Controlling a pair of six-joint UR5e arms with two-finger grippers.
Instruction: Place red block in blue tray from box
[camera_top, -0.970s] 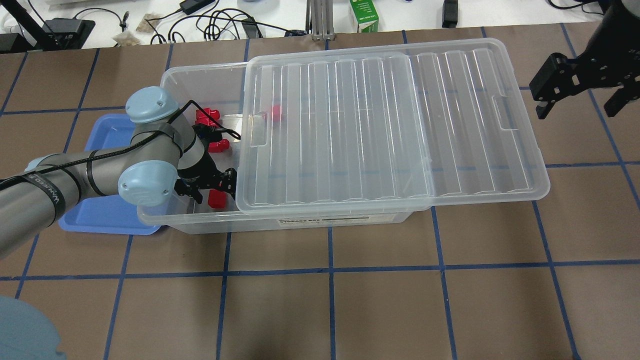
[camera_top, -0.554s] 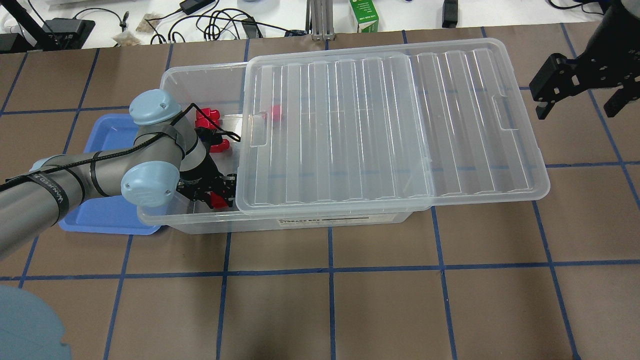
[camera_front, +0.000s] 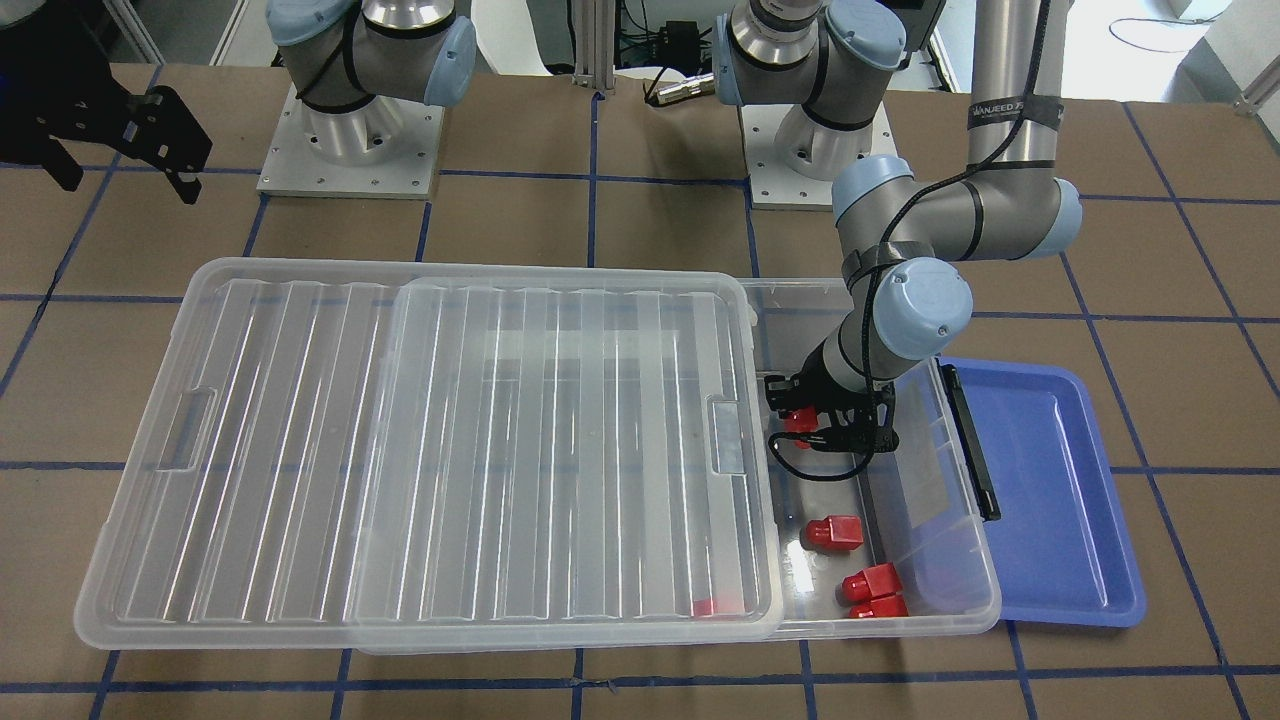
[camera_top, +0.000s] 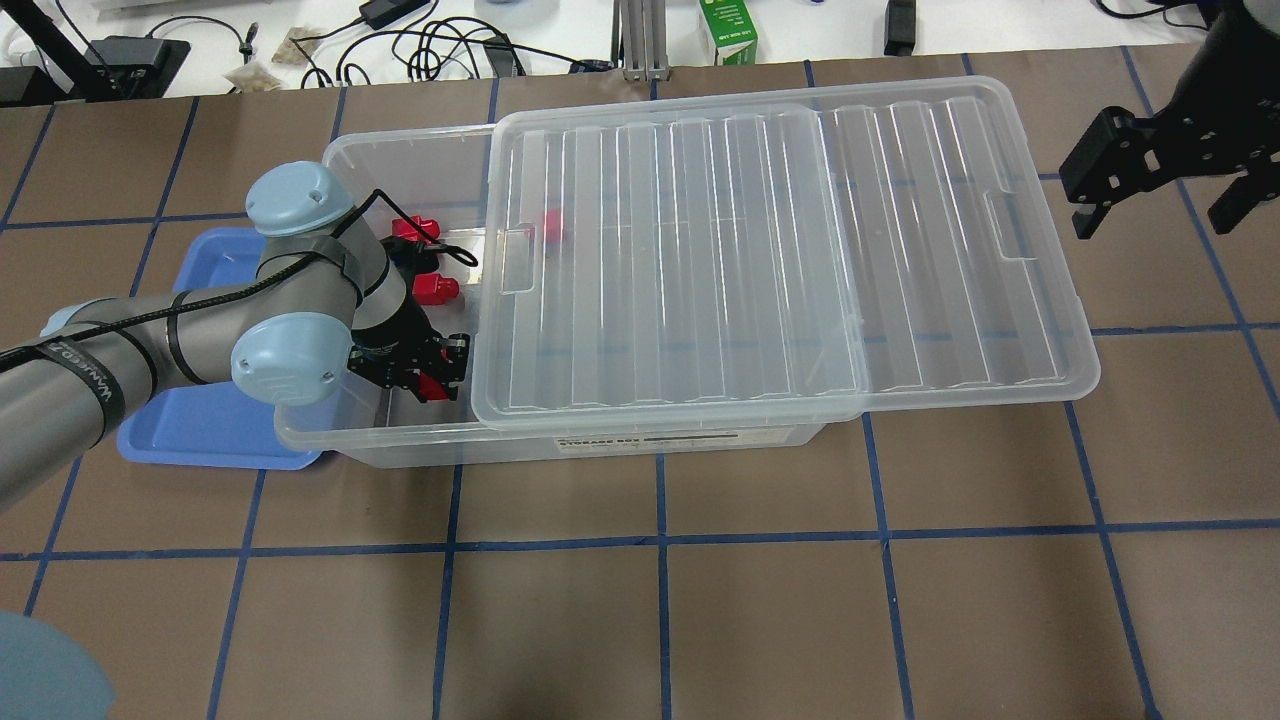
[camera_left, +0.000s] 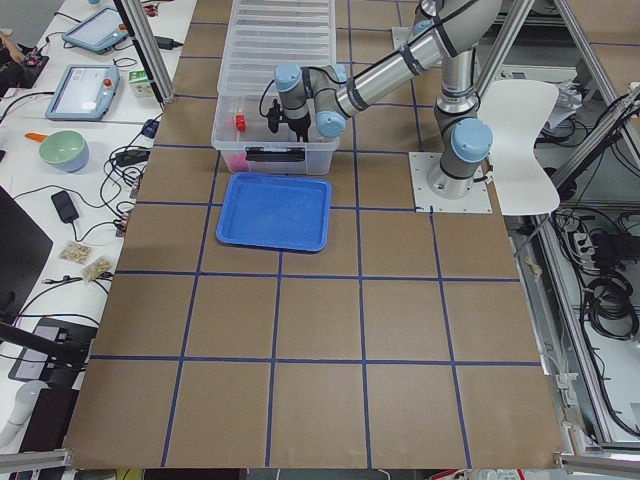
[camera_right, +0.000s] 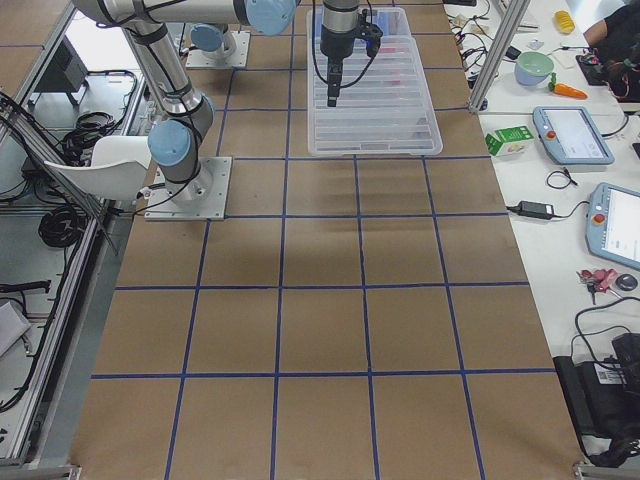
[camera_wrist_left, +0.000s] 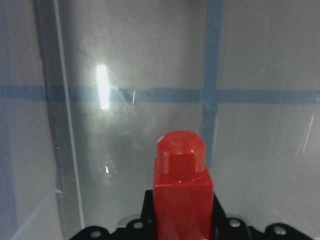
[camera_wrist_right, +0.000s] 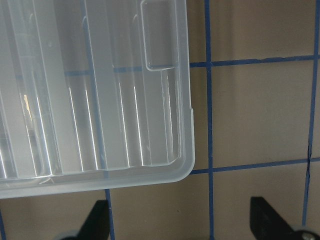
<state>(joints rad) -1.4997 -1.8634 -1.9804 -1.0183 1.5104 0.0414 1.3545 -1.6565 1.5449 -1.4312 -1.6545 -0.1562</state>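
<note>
Seen from across the table, the left gripper (camera_front: 812, 428) stood inside the open end of the box (camera_front: 985, 600), jaws pinched on one red block (camera_front: 797, 420). Three loose blocks (camera_front: 833, 532) lay farther along the floor. The blue tray (camera_front: 1050, 480) sat just beside the box wall, no block in it yet.

From overhead, the change was slight. A second before, the fingers had stood spread around that block; now they had closed on it and drawn back a little from the slid-aside lid (camera_top: 680, 260). I judged the pick done, with the carry over the wall to the tray left.

The left wrist camera showed the block's body clamped at the bottom edge, stub pointing away.

By its wrist camera, the right gripper (camera_wrist_right: 182, 225) hung spread and idle past the lid's corner.
</note>
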